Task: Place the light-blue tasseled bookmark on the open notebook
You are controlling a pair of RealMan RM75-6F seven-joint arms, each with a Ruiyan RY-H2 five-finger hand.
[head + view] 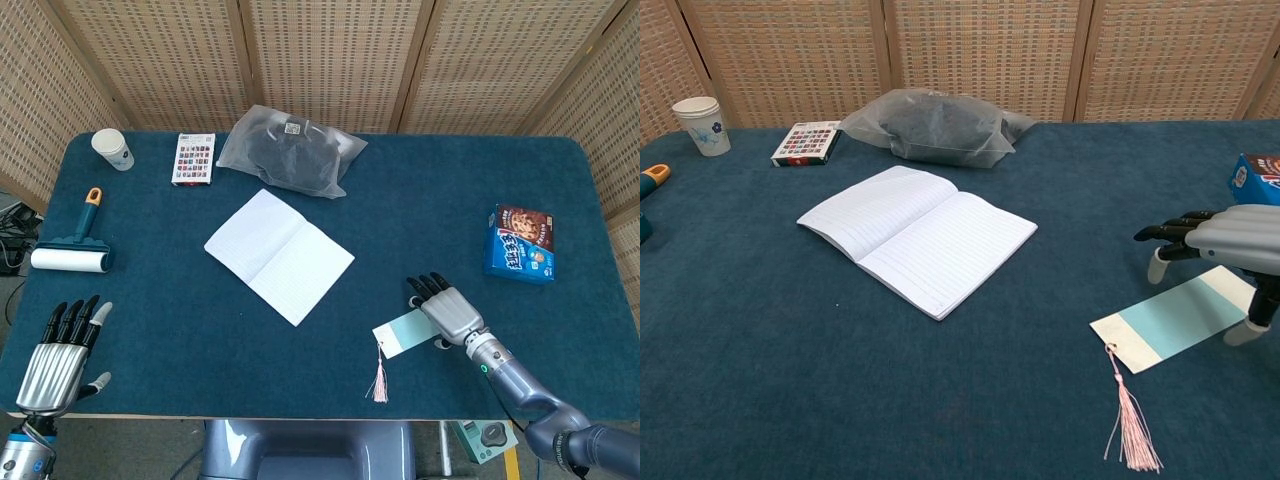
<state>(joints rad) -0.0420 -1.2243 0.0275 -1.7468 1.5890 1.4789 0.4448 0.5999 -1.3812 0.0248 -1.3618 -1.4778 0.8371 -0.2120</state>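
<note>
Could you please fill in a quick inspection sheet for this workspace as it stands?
Surface: table, blue cloth.
Job's things: bookmark flat near front edge, tassel toward the robot; notebook open, apart from it.
Clutter: lint roller, cup, card box, grey bag, cookie box.
Hands: right hand over bookmark's far end, holding nothing; left hand open, idle.
Cables: some at left, off the table.
Surroundings: wicker screens.

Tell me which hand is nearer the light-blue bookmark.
Right. The right hand hovers over the far end of the bookmark, fingers spread above it. The left hand sits at the table's opposite near corner, well away from the bookmark.
</note>
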